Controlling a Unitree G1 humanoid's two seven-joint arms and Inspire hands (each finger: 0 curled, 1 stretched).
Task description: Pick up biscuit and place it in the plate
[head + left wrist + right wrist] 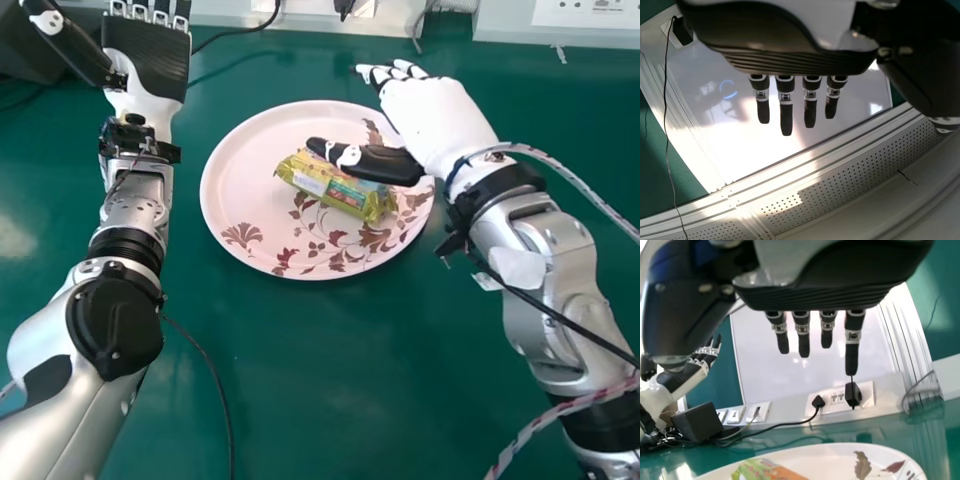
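Observation:
The biscuit packet (337,187), yellow-green, lies on the pale plate (235,180) with its leaf pattern. My right hand (432,118) is over the plate's right rim, fingers extended, its dark thumb above the packet without curling round it. The right wrist view has this right hand (803,335) with straight fingers, and part of the packet (765,470) on the plate (840,455). My left hand (148,62) is beyond the plate's left side, palm up and open; its straight fingers (786,115) hang in the left wrist view.
The green table (300,380) bears the plate. Along its far edge run a white panel with sockets (590,15) and black cables. A black box (30,45) stands at the far left. A thin cable (215,375) lies between the arms.

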